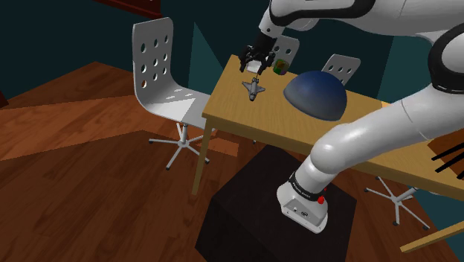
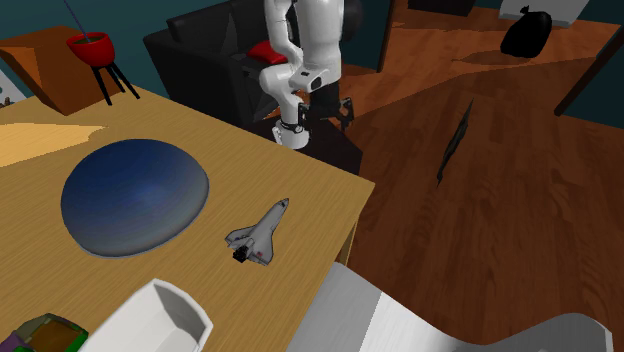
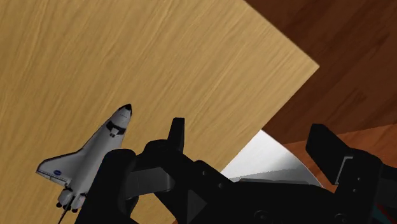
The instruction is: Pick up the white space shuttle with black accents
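The white space shuttle point(image 1: 253, 88) with a black nose and black engine end lies flat on the wooden table point(image 1: 230, 112), near its corner. From the second exterior view the shuttle point(image 2: 260, 233) points toward the arm's stand. My gripper point(image 1: 253, 59) hovers above the table just beyond the shuttle, fingers apart. In the wrist view the shuttle point(image 3: 89, 156) lies outside the open gripper point(image 3: 251, 141), beside one finger point(image 3: 177, 132). Nothing is between the fingers.
A large dark blue dome point(image 2: 135, 195) sits on the table close to the shuttle. A white container point(image 2: 160, 315) and a small green object point(image 1: 280, 68) stand at the far end. A white perforated chair point(image 1: 160, 67) stands off the table's corner.
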